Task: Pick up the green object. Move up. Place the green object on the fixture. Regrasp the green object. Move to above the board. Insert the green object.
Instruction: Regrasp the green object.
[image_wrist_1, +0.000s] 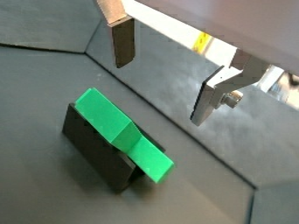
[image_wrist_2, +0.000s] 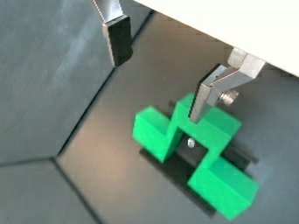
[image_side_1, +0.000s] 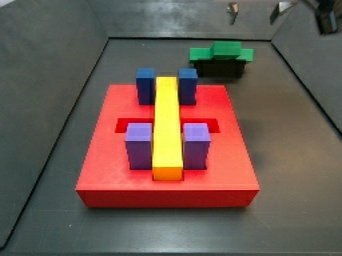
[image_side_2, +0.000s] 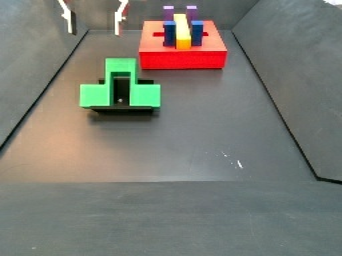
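Silver finger plates of our gripper (image_wrist_2: 163, 70) hang with jaws open and empty above the green arch-shaped plastic block (image_wrist_2: 193, 157), which rests on the dark fixture (image_side_2: 120, 108) near the counter's (image_side_2: 201, 150) edge. For regrasping, we should descend centred, straddling its narrow arm.

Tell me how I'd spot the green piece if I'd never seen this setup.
Start from the big red board carrying blue, purple and yellow blocks. Beyond its far end, apart from it on the dark floor, a black fixture stands. The green object rests on top of it, the only green thing, like an arch with a flat arm on each side; the gripper hangs open above, apart from it.
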